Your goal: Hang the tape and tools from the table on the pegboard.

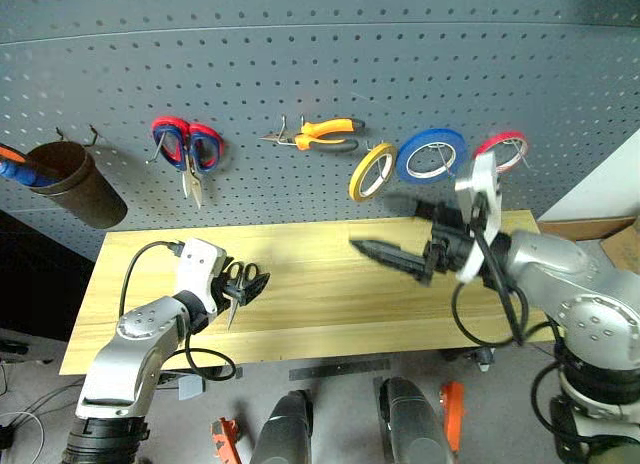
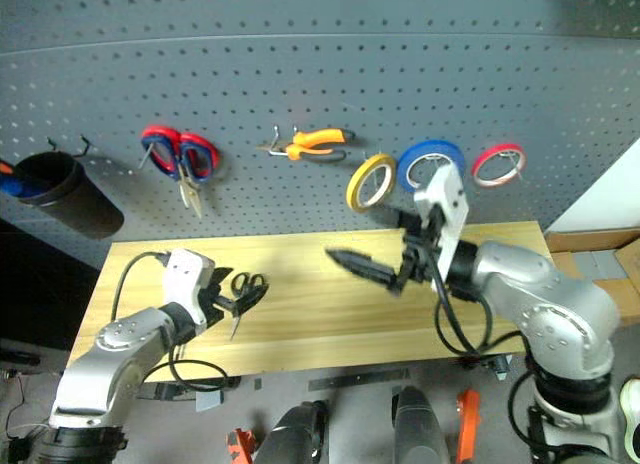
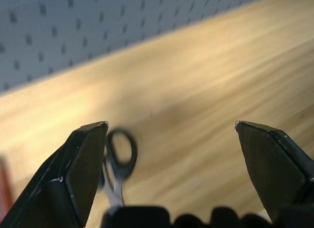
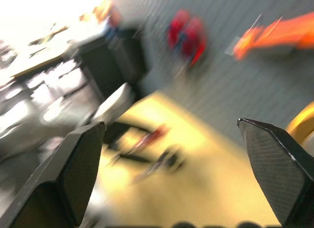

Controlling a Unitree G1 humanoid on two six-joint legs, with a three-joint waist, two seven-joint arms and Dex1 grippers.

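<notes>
A light wooden table (image 1: 330, 284) stands against a dark grey pegboard (image 1: 330, 74). Hung on the board from left to right are red-and-blue scissors (image 1: 188, 149), orange-handled pliers (image 1: 325, 134), yellow tape (image 1: 371, 172), a blue ring (image 1: 431, 155) and a red ring (image 1: 503, 147). Small black scissors (image 1: 243, 283) lie on the table's left, just beside the left gripper (image 1: 228, 296), jaws wide. The right gripper (image 1: 395, 259) hovers empty over the table's right, jaws wide.

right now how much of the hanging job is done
Done: the yellow tape and the pliers hang on the pegboard. In hand: nothing is held; the left pincer is open just short of the black scissors on the table, and the right pincer is open and empty above the table. Left: the scissors, plus the red screwdriver, which I can't clearly pick out.
</notes>
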